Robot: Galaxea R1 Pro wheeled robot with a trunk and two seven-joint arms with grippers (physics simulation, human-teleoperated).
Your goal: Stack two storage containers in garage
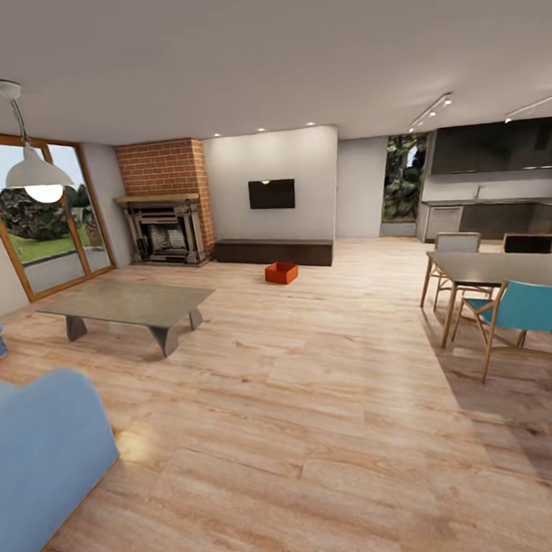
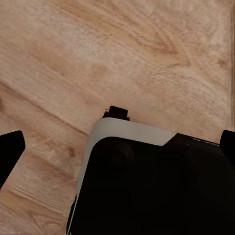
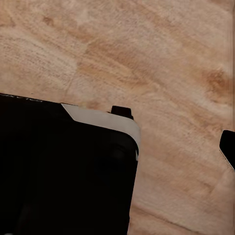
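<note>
where the wood floor [image 1: 316, 404] meets the far bench [image 1: 274, 252], one orange storage container [image 1: 281, 272] rests; both grippers, over near planks far from it, have jaw states that cannot be told.

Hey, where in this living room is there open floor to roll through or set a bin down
Widest bare plank floor: between coffee table and dining table, running up to the orange-red container before the dark bench. Crowded: blue sofa at near left, teal chair at right.
</note>
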